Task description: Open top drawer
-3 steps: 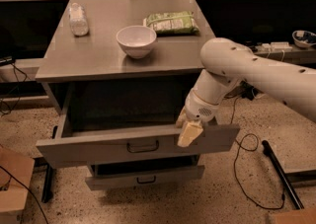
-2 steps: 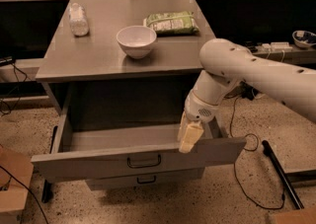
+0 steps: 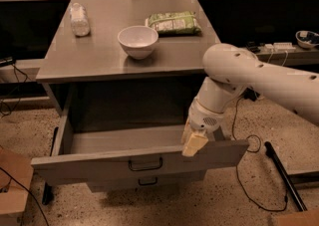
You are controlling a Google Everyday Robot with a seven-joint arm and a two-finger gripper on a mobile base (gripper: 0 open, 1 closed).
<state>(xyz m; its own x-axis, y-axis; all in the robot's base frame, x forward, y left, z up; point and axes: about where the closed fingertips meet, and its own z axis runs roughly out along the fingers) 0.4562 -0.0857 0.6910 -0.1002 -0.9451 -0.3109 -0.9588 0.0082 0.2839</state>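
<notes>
The gripper (image 3: 193, 145) sits on the top edge of the top drawer (image 3: 89, 166), right of its black loop handle (image 3: 145, 164), not on the handle itself. Whether it is apart or clamped on this edge, I cannot tell. The white arm (image 3: 259, 75) comes in from the right, above it.

One second ago the drawer front was closer to the cabinet. It then slid out toward the camera, and in the last moment it hardly moved more. Now it stands far out under the grey table (image 3: 99, 56), its bare inside visible, and it hides most of the lower drawer (image 3: 149, 182).

I judge the opening is nearly or fully done; what remains is probably to pull the arm away.

On the table stand a white bowl (image 3: 138, 41), a green bag (image 3: 173, 22) and a clear bottle (image 3: 79, 19).
</notes>
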